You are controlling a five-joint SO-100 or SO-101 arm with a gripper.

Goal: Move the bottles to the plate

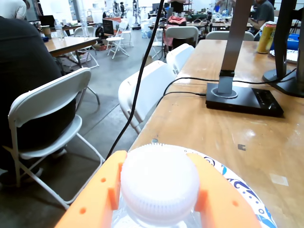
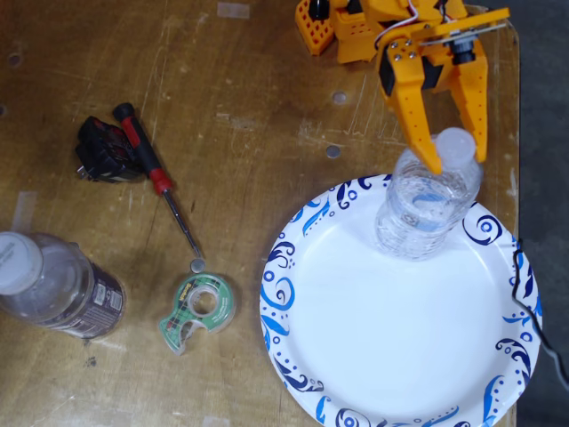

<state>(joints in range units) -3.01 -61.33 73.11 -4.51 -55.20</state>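
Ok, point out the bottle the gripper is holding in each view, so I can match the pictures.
Wrist view: the clear bottle's white cap fills the bottom centre, between the orange fingers.
Fixed view: the clear bottle stands at upper right, on the far edge of the plate, with the gripper around its neck.
Shared landmark: the plate's blue swirl rim, at the bottom right of the wrist view.

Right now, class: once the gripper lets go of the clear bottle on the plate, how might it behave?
The clear bottle looks tall and narrow, so it could tip if nudged. It appears empty, so probably light. It stands near the plate rim, where the footing may be uneven. The gripper flanks its cap.
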